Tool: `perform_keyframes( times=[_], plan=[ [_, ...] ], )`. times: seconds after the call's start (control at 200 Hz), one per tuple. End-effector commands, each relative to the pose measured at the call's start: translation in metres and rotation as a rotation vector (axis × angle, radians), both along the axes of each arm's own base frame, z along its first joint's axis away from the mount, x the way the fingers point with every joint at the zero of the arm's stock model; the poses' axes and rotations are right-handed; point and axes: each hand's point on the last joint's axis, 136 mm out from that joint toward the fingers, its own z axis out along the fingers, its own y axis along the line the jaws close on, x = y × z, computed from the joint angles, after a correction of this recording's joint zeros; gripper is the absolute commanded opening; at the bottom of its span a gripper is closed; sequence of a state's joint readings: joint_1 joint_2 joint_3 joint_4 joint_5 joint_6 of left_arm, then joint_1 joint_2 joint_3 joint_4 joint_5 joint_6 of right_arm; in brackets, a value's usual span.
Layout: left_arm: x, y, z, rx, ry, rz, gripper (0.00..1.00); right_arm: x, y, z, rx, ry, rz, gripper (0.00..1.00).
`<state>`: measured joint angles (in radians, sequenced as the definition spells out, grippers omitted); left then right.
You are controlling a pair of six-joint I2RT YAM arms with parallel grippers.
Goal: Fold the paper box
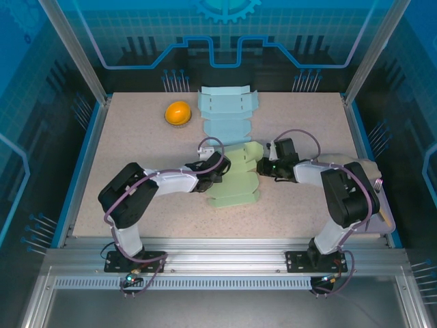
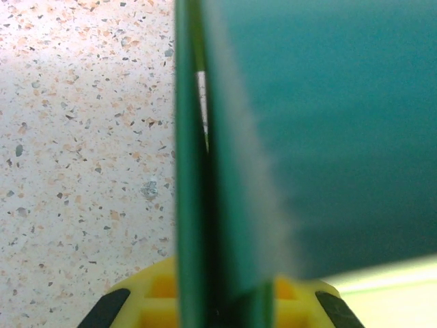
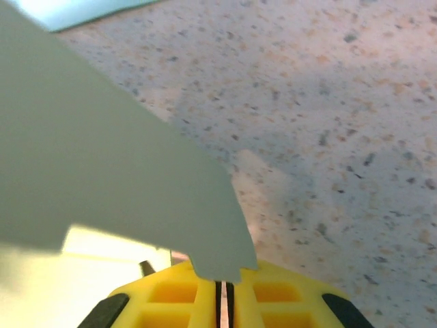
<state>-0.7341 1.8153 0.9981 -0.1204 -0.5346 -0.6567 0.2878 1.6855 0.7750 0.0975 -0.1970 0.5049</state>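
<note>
1. Left gripper (image 2: 218, 311) sits partly behind the green box blank in the left wrist view. Its yellow fingers are pressed together on an edge of the green box blank (image 2: 307, 137), and the sheet stands on edge between them, so that panel is lifted off the table (image 2: 82, 137).
2. Right gripper (image 3: 222, 294) has its jaws nearly touching, with only a thin slit between them, pinching a notched tab of the green box blank (image 3: 89, 157).
3. Top view: green box blank (image 1: 235, 181) is mid-table, with the left gripper (image 1: 217, 166) at its left edge and the right gripper (image 1: 263, 166) at its right edge.
4. Judgement: gripping opposite sides likely lets one arm brace while the other creases a flap. The fold looks early, with no finished walls that I can tell.
5. Light blue blank (image 1: 227, 109) lies flat just beyond the green one, and an orange round object (image 1: 177, 113) sits to its left. Both are away from the grippers, likely spare.
</note>
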Motion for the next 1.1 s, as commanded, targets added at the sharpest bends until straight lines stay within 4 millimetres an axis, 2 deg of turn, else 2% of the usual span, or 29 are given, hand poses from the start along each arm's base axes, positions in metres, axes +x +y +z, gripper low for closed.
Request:
perform_keyframes(
  times=[0.0,0.135,0.185,0.205,0.265,0.48,0.58,0.675,0.78,1.095],
  plan=[
    [-0.014,-0.008,-0.019,-0.010,0.093,-0.045,0.00,0.009,0.034,0.045,0.081,-0.124,0.113,0.14],
    [-0.014,-0.010,-0.020,-0.019,0.095,-0.052,0.00,0.007,0.045,0.052,0.014,-0.143,0.167,0.14],
    [-0.014,-0.011,-0.019,-0.024,0.093,-0.053,0.00,0.003,0.047,0.047,0.005,-0.124,0.181,0.14],
    [-0.014,-0.012,-0.019,-0.026,0.093,-0.054,0.00,0.009,0.052,0.056,0.012,-0.148,0.187,0.14],
    [-0.014,-0.014,-0.018,-0.034,0.091,-0.059,0.00,0.008,0.060,0.058,0.004,-0.153,0.210,0.14],
    [-0.015,-0.015,-0.019,-0.049,0.091,-0.067,0.00,0.005,0.073,0.046,-0.023,-0.127,0.231,0.14],
    [-0.016,-0.011,-0.020,-0.035,0.093,-0.057,0.00,0.005,0.071,0.046,-0.036,-0.123,0.215,0.14],
    [-0.016,-0.008,-0.020,-0.020,0.089,-0.054,0.00,0.003,0.065,0.058,-0.047,-0.147,0.211,0.15],
    [-0.016,-0.004,-0.018,0.002,0.076,-0.056,0.00,-0.003,0.049,0.076,-0.087,-0.186,0.211,0.17],
    [-0.008,-0.002,-0.011,0.038,0.028,-0.079,0.00,-0.015,-0.019,0.137,-0.232,-0.343,0.204,0.32]
  ],
)
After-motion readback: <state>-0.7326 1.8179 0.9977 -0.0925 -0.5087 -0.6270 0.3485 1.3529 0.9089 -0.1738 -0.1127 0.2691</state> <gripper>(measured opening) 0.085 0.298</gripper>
